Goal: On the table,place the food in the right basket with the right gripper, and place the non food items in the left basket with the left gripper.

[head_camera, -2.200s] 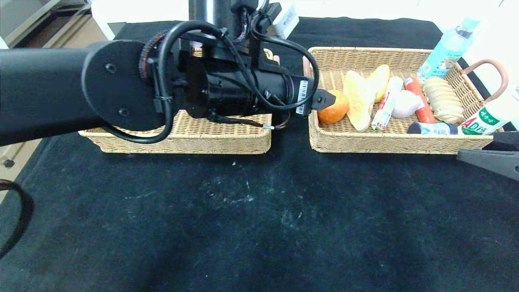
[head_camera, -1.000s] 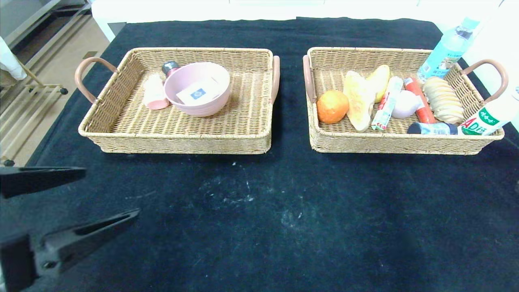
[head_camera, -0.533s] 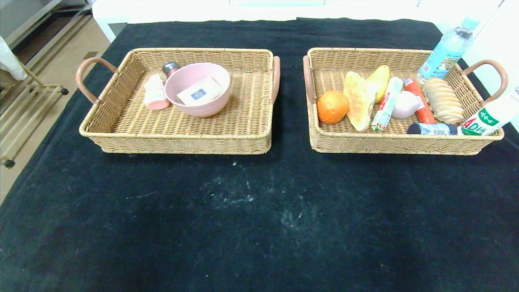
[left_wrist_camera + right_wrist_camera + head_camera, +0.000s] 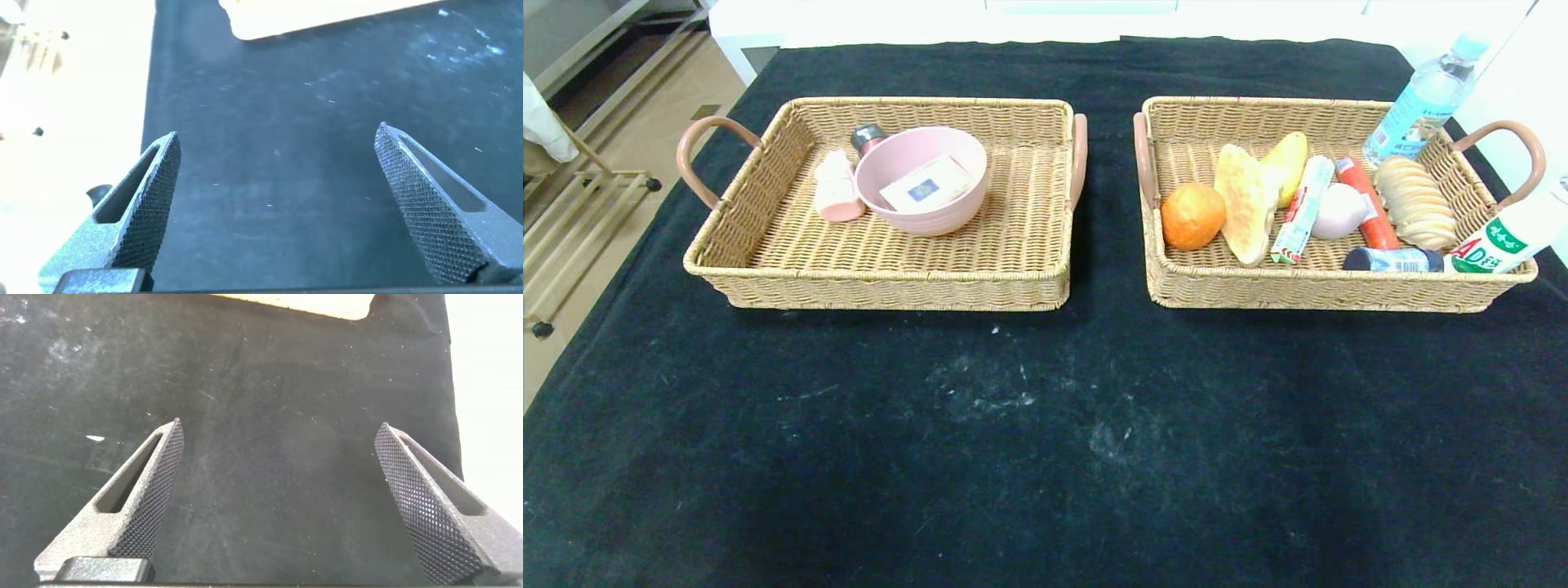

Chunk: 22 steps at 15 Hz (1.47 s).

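Note:
The left wicker basket (image 4: 768,269) holds a pink bowl (image 4: 947,216) with a white card (image 4: 923,184) in it, a small pink bottle (image 4: 833,194) and a dark-capped item (image 4: 866,136). The right wicker basket (image 4: 1339,290) holds an orange (image 4: 1192,215), bread (image 4: 1245,202), a yellow fruit (image 4: 1288,161), a wrapped stick (image 4: 1303,209), a sausage (image 4: 1367,211), a ridged bun (image 4: 1414,201) and a milk bottle (image 4: 1499,241). Neither arm shows in the head view. My left gripper (image 4: 278,147) is open and empty over the black cloth. My right gripper (image 4: 278,437) is open and empty over the cloth.
A water bottle (image 4: 1425,100) stands in the back right corner of the right basket. The black tablecloth (image 4: 1045,441) spreads in front of the baskets. A basket edge shows far off in the left wrist view (image 4: 327,20) and in the right wrist view (image 4: 310,304). The floor lies left of the table.
My left arm has drawn back from over the left basket and left the head view. The right gripper has also left the head view. The basket contents have not moved.

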{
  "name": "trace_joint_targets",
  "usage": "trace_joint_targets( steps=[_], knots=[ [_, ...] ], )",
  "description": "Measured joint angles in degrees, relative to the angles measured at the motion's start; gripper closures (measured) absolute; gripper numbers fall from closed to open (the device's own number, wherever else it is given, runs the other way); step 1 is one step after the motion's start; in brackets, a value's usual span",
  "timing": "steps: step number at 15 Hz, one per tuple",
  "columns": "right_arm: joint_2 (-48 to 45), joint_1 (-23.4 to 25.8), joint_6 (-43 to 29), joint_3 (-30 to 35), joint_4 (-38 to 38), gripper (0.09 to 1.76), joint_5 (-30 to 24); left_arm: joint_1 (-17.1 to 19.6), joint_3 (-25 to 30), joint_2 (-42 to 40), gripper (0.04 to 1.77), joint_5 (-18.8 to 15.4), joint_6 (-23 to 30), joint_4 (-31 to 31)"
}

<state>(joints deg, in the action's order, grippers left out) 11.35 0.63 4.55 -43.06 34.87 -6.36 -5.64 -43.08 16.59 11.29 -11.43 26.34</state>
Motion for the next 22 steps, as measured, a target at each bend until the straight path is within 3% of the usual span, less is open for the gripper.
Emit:
trace_joint_targets(
  steps=[4,7,10,13,16,19,22],
  knots=[
    [-5.35,-0.11,0.2,3.04,-0.24,0.14,-0.05,4.27,-0.9,-2.1,0.09,-3.13,-0.35,0.24],
    [-8.87,-0.23,0.33,4.78,-0.69,0.14,0.91,5.18,2.93,-6.78,0.09,-3.85,-0.17,-0.5],
    [-10.73,-0.26,0.41,8.45,-8.79,0.14,4.77,5.49,10.67,-11.39,0.09,-6.56,0.78,-9.78],
    [-11.24,-0.26,1.56,17.94,-23.95,0.14,9.11,5.55,20.39,-14.59,0.09,-7.98,1.21,-19.59],
    [-11.35,-0.28,3.0,28.76,-31.06,0.14,10.02,5.55,30.71,-16.1,0.09,-9.67,2.21,-26.89],
    [-11.37,-0.28,3.17,39.03,-38.13,0.14,9.64,5.55,39.34,-16.57,0.09,-10.93,3.32,-31.74],
    [-11.37,-0.3,2.5,42.4,-38.77,0.14,7.98,5.55,42.51,-16.66,0.09,-11.02,4.68,-29.23]
  ],
)
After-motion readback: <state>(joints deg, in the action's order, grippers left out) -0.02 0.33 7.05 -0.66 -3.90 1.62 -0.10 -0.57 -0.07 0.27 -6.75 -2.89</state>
